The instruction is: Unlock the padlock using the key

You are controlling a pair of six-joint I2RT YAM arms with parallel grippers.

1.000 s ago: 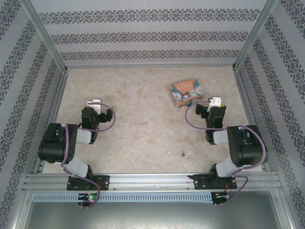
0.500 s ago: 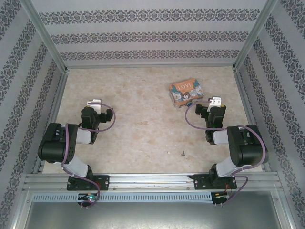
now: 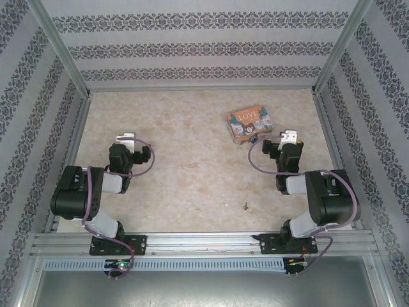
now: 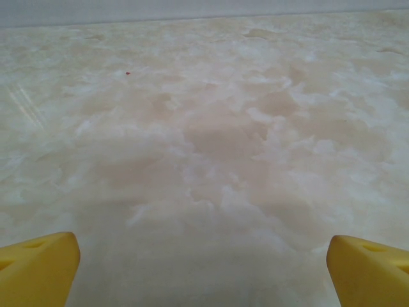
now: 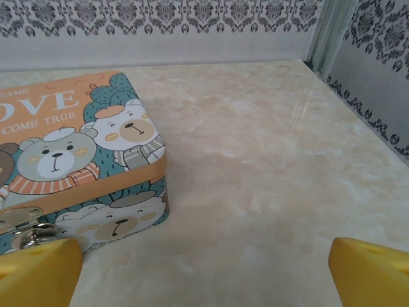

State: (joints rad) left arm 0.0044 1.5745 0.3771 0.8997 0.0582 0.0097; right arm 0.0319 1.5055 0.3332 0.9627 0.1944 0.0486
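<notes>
A marbled beige worktop (image 3: 179, 128) is seen from above, walled on three sides by patterned panels (image 3: 204, 48). Two black arms are bolted at its near edge, the left arm (image 3: 80, 195) and the right arm (image 3: 326, 201).

One picture tin (image 3: 248, 124), orange-rimmed and printed with bears, is placed towards the far right corner. One padlock (image 3: 256, 138), a small bluish shape, is found touching the middle of the tin's near side. From the right wrist only its thin silver shackle (image 5: 29, 238) is made out, at the tin's clasp, with the body hidden behind a yellow fingertip (image 5: 38, 272).

One key (image 3: 245, 206), a dark speck, is laid close to the near edge, right of the middle, well apart from the tin.

The left gripper (image 3: 128, 137) is held over the left side, its jaws spread wide and released. The right gripper (image 3: 291, 135) is held just beside the tin, between it and the right edge, and is likewise spread and released.

Open surface is seen across the middle and the far left corner.
</notes>
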